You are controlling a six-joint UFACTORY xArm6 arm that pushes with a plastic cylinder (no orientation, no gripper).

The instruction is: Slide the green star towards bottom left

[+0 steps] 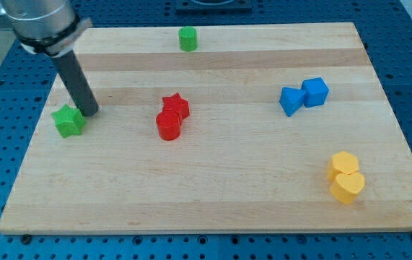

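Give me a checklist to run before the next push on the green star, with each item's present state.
1. Green star in view, on the board's left side: ok.
2. My tip at the star's upper-right edge, the side to push from for bottom left: ok.
3. Actual contact between tip and star: cannot tell.
4. Board toward the view's bottom left of the star holds no blocks: ok.
5. Room before the board's left edge is short: not ok for a long push.
6. Nearest others, the red star and red cylinder, lie well to the right: ok.
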